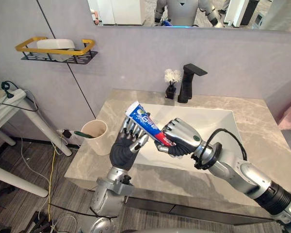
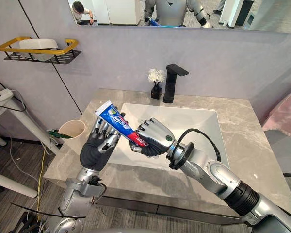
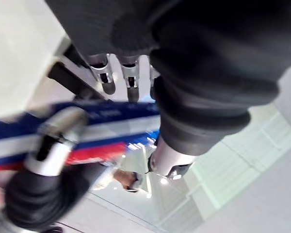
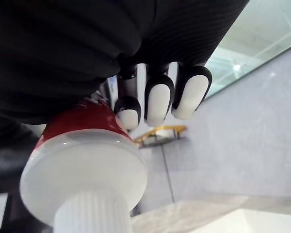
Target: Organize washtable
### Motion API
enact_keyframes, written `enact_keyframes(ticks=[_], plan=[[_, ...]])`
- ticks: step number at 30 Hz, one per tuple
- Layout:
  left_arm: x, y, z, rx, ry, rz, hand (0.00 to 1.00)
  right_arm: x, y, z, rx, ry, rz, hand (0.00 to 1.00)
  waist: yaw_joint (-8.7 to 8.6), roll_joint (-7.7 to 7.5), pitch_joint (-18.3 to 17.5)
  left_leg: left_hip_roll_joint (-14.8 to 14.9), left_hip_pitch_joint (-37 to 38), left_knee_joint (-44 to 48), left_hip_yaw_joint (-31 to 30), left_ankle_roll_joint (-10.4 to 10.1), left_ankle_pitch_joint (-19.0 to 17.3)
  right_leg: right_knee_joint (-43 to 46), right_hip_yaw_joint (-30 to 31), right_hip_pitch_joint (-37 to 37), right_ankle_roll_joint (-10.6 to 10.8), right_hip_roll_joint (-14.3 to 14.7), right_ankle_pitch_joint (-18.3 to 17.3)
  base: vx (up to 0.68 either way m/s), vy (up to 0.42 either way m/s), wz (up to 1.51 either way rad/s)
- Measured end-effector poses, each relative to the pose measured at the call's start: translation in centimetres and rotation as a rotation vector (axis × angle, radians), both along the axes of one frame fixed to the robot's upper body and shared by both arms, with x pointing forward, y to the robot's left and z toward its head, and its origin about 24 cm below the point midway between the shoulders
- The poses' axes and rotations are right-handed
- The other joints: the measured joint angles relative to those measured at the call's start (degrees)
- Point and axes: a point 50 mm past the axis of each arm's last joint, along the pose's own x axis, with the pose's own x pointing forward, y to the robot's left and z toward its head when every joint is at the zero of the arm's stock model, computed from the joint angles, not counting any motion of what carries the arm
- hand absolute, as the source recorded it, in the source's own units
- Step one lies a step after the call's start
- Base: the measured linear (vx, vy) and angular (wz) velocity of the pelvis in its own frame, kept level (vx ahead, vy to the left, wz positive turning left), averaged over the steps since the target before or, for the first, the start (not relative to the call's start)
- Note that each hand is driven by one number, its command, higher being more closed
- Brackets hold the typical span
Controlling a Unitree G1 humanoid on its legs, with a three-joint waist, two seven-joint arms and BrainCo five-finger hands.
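Above the sink (image 1: 211, 121), the right hand (image 1: 182, 136) clenches the toothpaste tube (image 1: 146, 123). The left hand (image 1: 122, 151) brackets it with loosely spread fingers, so releasing early could drop the tube into the sink.

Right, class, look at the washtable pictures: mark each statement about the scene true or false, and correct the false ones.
1. The right hand is curled round the toothpaste tube. True.
2. The cup stands inside the sink. False: it stands on the counter, to the left of the sink.
3. The tap is black. True.
4. The toothpaste tube lies on the wall shelf. False: it is held in the air over the sink's left side.
5. The left hand is shut into a fist. False: its fingers stand fairly straight, next to the tube.
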Motion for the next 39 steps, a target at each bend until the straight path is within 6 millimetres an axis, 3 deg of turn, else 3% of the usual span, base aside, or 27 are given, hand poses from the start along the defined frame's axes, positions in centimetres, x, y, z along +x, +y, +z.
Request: enact_keyframes(ticks=[2,6,16,31,39], plan=[[-0.2,0.0,-1.2,0.012,0.067,-0.003,0.0,-0.2,0.2,0.8,0.049,-0.034,0.005,1.0,-0.09,0.16,0.1,0.0,0.0,-0.1,0.0,0.0,0.0,0.0,0.0,0.0,0.0,0.0,0.0,0.0,0.0,0.0],[-0.1,0.3,-1.4,-0.005,0.084,0.014,0.0,-0.1,0.5,0.6,0.076,-0.025,-0.006,1.0,0.12,0.17,0.2,0.1,0.1,-0.2,0.0,0.0,0.0,0.0,0.0,0.0,0.0,0.1,0.0,0.0,0.0,0.0],[0.5,0.7,-1.5,-0.088,0.118,0.081,0.0,0.8,0.8,-1.5,0.133,0.072,-0.086,1.0,0.09,0.18,0.2,0.1,0.4,-0.7,0.0,0.0,0.0,0.0,0.0,0.0,0.0,0.1,0.0,0.0,0.0,0.0],[1.2,-0.1,-0.5,-0.099,0.065,0.049,0.0,0.5,1.4,-4.6,0.042,0.198,-0.075,1.0,0.07,0.06,0.3,0.1,0.4,-0.8,0.0,0.0,0.0,0.0,0.0,0.1,0.0,0.0,0.0,0.0,0.0,0.0],[1.3,-0.5,-0.4,-0.098,0.055,0.031,0.0,0.9,1.8,-4.5,0.005,0.206,-0.031,1.0,0.07,0.04,0.3,0.1,0.5,-0.8,0.0,0.0,0.0,0.0,0.0,0.1,0.0,0.0,0.0,0.0,0.0,0.0]])
